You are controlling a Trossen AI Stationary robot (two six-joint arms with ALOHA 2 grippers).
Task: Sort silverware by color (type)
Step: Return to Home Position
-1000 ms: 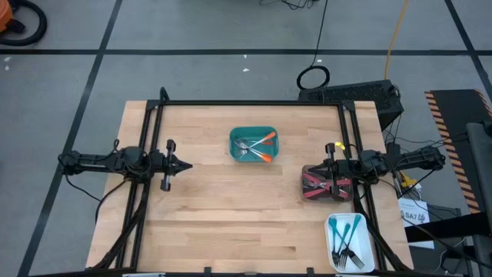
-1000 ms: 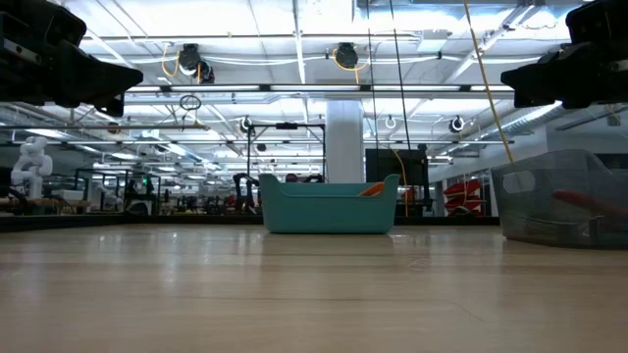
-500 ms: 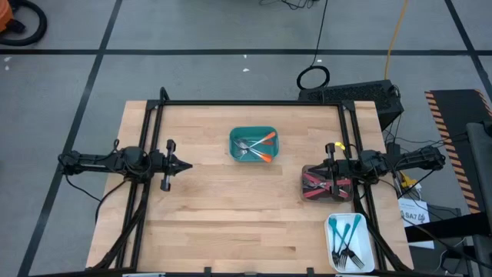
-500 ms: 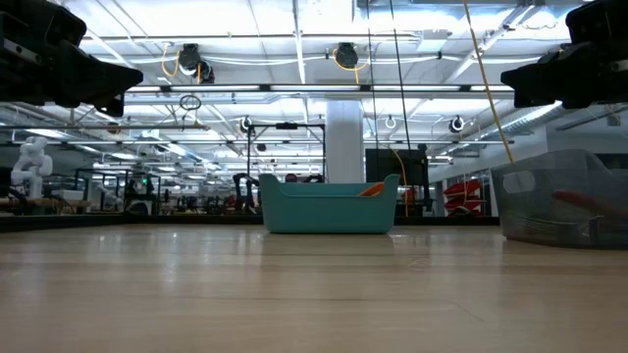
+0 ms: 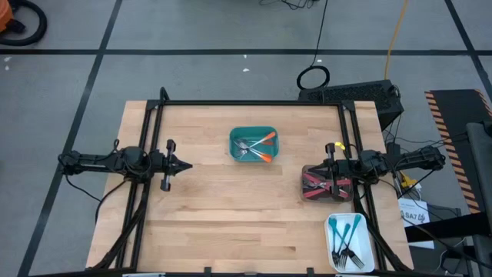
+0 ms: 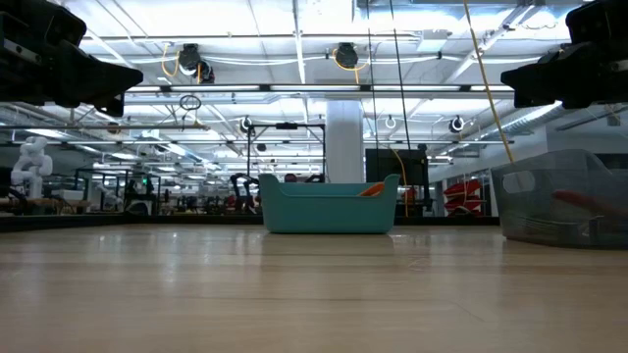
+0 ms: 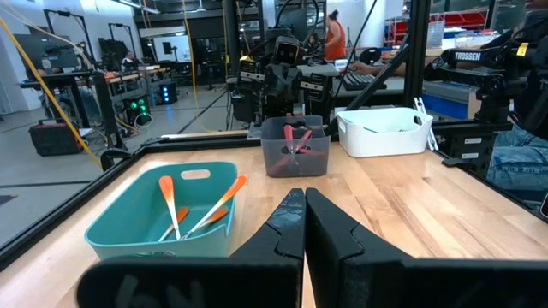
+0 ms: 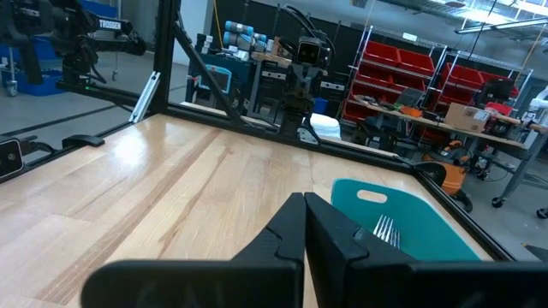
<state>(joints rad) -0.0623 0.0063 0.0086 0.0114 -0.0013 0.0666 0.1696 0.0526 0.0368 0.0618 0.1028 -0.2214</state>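
Observation:
The silverware lies sorted in three bins. Orange-handled forks [image 5: 264, 143] lie in a teal bin [image 5: 234, 154] at the table's middle. Red-handled forks [image 7: 294, 139] fill a clear grey bin [image 5: 307, 192] at the right. Teal-handled forks [image 5: 346, 234] rest in a white bin [image 5: 332, 260] at the near right corner. My left gripper [image 5: 187, 164] hovers shut at the left side, pointing level toward the middle. My right gripper [image 5: 310, 170] hovers shut above the grey bin. The wrist views show each pair of fingers closed together, left [image 7: 304, 214] and right [image 8: 304, 218], with nothing between them.
A black frame [image 5: 254, 103] runs along the far edge and both sides of the wooden table [image 5: 231, 223]. Bare wood spreads across the near half and the left. Cables and a dark box [image 5: 361, 92] lie on the floor beyond the far right corner.

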